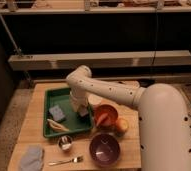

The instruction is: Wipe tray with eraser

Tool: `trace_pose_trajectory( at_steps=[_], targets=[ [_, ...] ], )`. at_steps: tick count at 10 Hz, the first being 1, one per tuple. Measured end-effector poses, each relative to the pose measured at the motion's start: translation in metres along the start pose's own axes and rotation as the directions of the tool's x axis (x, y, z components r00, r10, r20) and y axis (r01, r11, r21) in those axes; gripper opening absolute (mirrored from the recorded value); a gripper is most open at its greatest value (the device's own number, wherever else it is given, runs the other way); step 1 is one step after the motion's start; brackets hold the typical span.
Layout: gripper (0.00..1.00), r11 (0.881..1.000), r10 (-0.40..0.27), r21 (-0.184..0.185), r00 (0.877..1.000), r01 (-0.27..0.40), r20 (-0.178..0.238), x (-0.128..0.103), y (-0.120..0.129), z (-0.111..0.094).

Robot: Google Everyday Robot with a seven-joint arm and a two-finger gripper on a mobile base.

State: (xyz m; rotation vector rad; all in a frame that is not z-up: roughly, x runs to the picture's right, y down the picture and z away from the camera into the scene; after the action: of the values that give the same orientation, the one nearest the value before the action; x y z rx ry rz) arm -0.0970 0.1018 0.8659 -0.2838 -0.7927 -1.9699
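The green tray (65, 94) lies on the left half of the wooden table. My gripper (81, 109) reaches down into the tray's right side, close to the right rim. A small dark block, the eraser (83, 114), shows right at the gripper's tip, against the tray floor. How the gripper holds it is hidden by the wrist.
A blue-grey block (57, 113) and a pale long object (56, 125) lie in the tray. An orange bowl (105, 116) and an orange fruit (121, 125) sit right of it. In front are a purple bowl (104, 149), metal cup (65, 143), fork (66, 161) and grey-blue cloth (31, 157).
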Motion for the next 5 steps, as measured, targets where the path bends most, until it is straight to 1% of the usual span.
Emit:
trace_pose_trajectory(
  at_steps=[5],
  targets=[
    [0.00, 0.999, -0.042, -0.007, 0.999, 0.042, 0.031, 0.030, 0.011, 0.022]
  ],
)
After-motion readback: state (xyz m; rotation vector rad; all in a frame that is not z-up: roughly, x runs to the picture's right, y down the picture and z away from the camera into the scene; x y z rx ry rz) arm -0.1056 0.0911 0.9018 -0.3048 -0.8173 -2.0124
